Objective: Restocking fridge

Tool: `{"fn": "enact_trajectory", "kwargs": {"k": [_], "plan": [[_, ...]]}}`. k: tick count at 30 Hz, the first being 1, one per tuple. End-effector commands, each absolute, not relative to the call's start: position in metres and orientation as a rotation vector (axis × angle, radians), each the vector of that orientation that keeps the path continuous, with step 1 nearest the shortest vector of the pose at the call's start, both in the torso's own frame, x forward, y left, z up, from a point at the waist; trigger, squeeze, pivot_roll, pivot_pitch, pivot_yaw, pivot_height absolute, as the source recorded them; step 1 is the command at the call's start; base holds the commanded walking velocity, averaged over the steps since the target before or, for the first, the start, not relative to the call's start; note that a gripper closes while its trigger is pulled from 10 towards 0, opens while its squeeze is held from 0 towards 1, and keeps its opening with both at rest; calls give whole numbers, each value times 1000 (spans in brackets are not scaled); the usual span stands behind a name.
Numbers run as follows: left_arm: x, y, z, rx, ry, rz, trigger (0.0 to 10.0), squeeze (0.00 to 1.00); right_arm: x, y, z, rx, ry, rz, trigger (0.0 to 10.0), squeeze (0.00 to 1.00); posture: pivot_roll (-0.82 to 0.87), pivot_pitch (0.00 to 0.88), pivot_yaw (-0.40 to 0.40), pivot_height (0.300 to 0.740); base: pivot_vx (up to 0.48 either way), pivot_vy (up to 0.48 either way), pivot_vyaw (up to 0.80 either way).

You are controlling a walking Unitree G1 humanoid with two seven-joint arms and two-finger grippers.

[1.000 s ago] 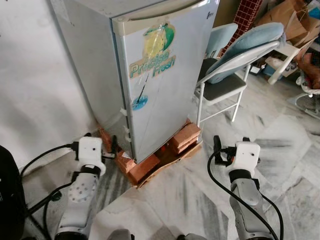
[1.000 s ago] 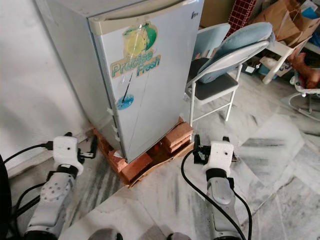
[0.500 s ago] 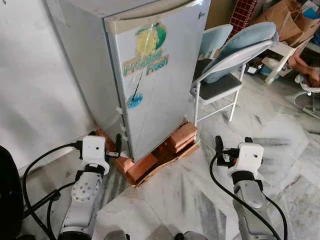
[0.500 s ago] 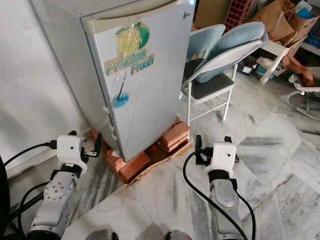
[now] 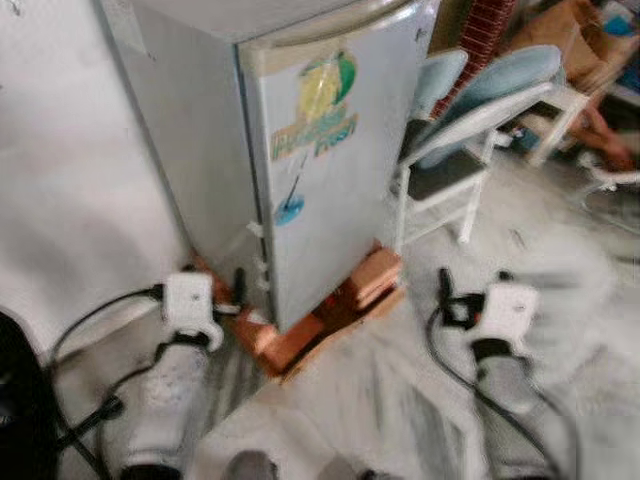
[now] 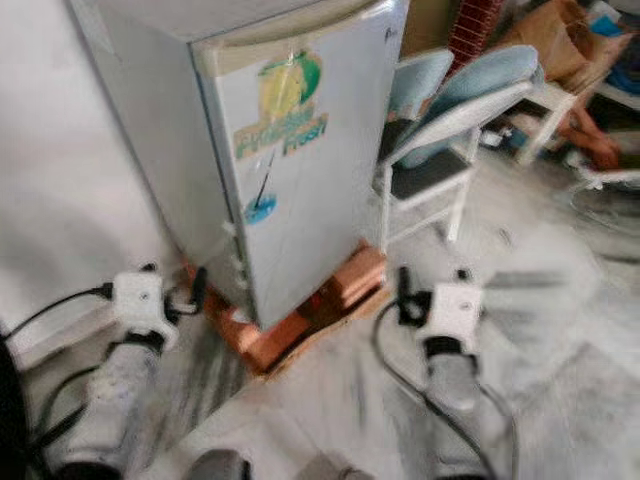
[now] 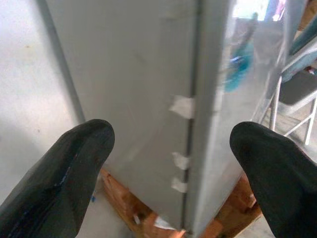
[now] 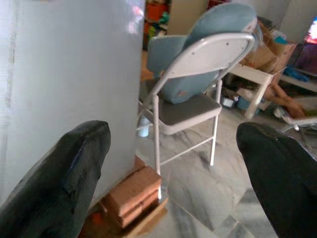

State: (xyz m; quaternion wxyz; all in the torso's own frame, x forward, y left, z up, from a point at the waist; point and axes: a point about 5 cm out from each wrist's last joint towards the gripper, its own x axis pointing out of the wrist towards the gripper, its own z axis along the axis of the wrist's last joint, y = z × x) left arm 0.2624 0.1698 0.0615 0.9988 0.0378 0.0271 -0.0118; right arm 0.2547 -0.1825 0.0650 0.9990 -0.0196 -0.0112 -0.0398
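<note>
**Approach phase: fridge door shut, both grippers empty**

Left gripper [image 7: 171, 148]: fingers spread wide, nothing between them. Forearm low, roughly level, pointed forward. Straight ahead of it, near but not touching, is the corner edge of the fridge [image 5: 300, 170], where the side panel meets the door. Small pieces of white tape [image 7: 182, 106] bridge that seam just beyond the fingertips.

Right gripper [image 8: 171, 153]: also wide open and empty, forearm held low and forward, mirror of the left. Ahead and to its left is the door face of the fridge; straight ahead stands a folding chair [image 8: 193, 84] with a blue cushion. Below and ahead, bricks [image 8: 133, 196] carry the fridge off the marble floor [image 5: 400, 400].

Head views are blurred, so fine detail is unreliable.

Judgement: step in hand is closing on the fridge to open it; no stock item is held or identifiable. Restocking proper has not begun. The next move calls for finding a purchase on the door edge. The tape across the seam may resist the pull, and the fridge could shift on its bricks if tugged hard.
</note>
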Motion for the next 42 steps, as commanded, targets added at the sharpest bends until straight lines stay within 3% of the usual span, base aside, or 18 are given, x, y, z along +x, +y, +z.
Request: {"fn": "enact_trajectory", "kwargs": {"k": [1, 10, 17, 23, 42], "plan": [[264, 164, 64, 68, 48, -44, 10000, 0, 253, -188, 64, -49, -16, -85, 10000, 0, 119, 72, -34, 740, 0, 442, -744], [265, 161, 64, 76, 44, -69, 10000, 0, 255, -188, 64, -44, -17, -79, 10000, 0, 119, 70, -34, 740, 56, 275, -673], [266, 157, 66, 117, 20, -66, 10000, 0, 256, -188, 64, -45, -14, -76, 10000, 0, 120, 70, -34, 740, 73, 71, 0], [268, 153, 65, 53, 26, -104, 10000, 0, 258, -187, 64, -46, -12, -68, 10000, 0, 116, 75, -37, 740, 0, 0, -251], [269, 137, 64, 57, 24, -158, 10000, 0, 248, -187, 59, -43, -22, -69, 10000, 0, 110, 83, -39, 740, 282, 294, -200]]}}
